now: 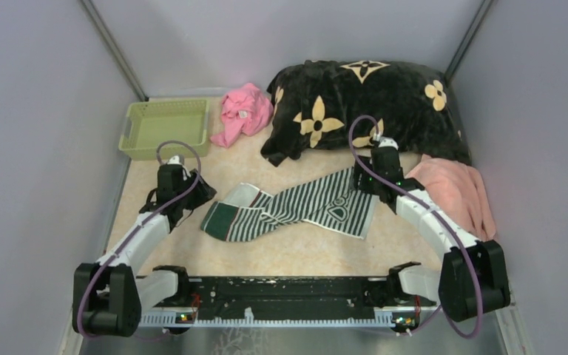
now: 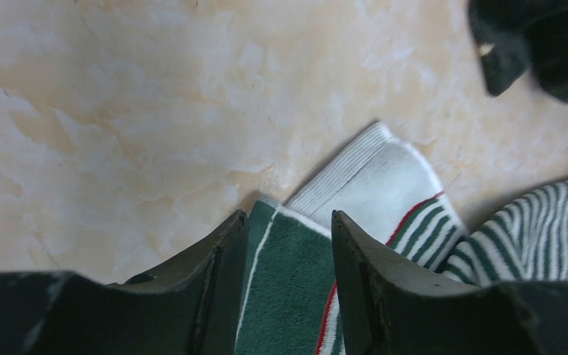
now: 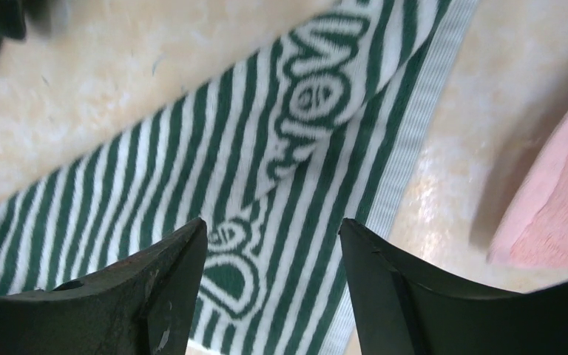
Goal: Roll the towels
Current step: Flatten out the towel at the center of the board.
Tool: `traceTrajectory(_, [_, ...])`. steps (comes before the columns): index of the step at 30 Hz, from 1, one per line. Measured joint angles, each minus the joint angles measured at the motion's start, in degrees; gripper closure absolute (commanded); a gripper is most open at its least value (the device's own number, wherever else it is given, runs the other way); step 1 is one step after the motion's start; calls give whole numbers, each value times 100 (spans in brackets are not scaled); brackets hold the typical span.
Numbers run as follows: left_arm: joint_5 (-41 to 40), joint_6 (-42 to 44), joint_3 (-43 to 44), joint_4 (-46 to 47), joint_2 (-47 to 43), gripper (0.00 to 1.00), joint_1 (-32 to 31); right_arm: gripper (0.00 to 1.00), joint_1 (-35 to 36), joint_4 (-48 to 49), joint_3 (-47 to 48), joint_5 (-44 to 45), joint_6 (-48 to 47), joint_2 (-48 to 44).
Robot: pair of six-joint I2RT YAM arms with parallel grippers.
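Observation:
The dark green towel with white stripes [image 1: 296, 207] lies flat but twisted across the middle of the table. Its solid green and white end is on the left. My left gripper [image 1: 194, 194] is open just above that left end, and the green terry [image 2: 296, 281] shows between its fingers, with the gripper [image 2: 288, 216] low over it. My right gripper [image 1: 362, 181] is open over the towel's right end, above the striped cloth with lettering [image 3: 266, 148]; in its own view the gripper [image 3: 272, 225] holds nothing. The salmon-pink towel [image 1: 455, 188] lies bunched at the right, and its edge shows in the right wrist view [image 3: 562, 214].
The big black blanket with tan flowers [image 1: 362, 103] is heaped at the back, and a corner of it shows in the left wrist view [image 2: 547, 52]. A bright pink cloth [image 1: 244, 111] lies beside a pale green basket [image 1: 164, 127] at the back left. Grey walls enclose the table.

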Motion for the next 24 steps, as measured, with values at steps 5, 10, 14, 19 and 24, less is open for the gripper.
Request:
traceTrajectory(5, [313, 260, 256, -382, 844, 50, -37, 33, 227, -264, -446, -136, 68, -269])
traceTrajectory(10, [494, 431, 511, -525, 1377, 49, -76, 33, 262, -369, -623, -302, 85, -490])
traceTrajectory(14, [581, 560, 691, -614, 1615, 48, -76, 33, 264, -365, -691, -396, 90, -673])
traceTrajectory(19, [758, 748, 986, -754, 1996, 46, -79, 33, 264, -363, -691, -450, 76, -758])
traceTrajectory(24, [765, 918, 1250, -1023, 2251, 44, -87, 33, 264, -358, -765, -518, 74, -868])
